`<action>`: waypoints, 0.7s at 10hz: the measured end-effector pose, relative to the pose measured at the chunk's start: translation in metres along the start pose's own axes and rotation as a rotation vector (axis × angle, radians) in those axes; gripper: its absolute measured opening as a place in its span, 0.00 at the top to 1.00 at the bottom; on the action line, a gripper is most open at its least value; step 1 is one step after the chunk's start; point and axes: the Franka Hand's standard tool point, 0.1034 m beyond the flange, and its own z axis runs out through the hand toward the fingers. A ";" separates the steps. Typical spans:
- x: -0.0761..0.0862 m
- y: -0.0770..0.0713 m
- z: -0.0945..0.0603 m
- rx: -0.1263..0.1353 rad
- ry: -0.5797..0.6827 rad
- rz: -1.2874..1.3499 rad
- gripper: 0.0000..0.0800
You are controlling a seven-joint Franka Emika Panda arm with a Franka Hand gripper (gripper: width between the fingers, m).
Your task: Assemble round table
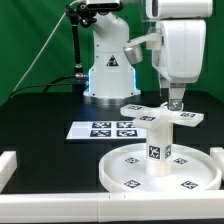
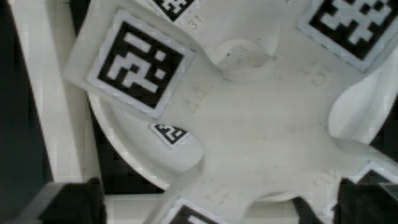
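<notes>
Marker board (image 1: 103,129) flat on black table (image 1: 40,110); white border blocks (image 1: 8,165) at edges.

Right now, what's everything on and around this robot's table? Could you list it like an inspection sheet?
Surface: black table, with white border blocks at its near edge.
Job's things: round disc lies flat near the front; the leg stands upright on its middle; the cross base sits on top of the leg.
Clutter: nothing seen; only the marker board lies flat behind the disc.
Fingers: gripper reaches down at the cross base's arm on the exterior view's right; it is open.
Cables: a dark cable hangs behind the arm.
Surroundings: green backdrop; the arm's white base stands at the table's back.
</notes>
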 end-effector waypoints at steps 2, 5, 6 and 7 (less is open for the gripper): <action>-0.002 -0.003 0.001 0.003 -0.020 -0.139 0.19; -0.006 -0.009 0.005 0.016 -0.024 -0.187 0.19; -0.007 -0.012 0.007 0.021 -0.024 -0.185 0.19; -0.009 -0.014 0.009 0.027 -0.024 -0.183 0.19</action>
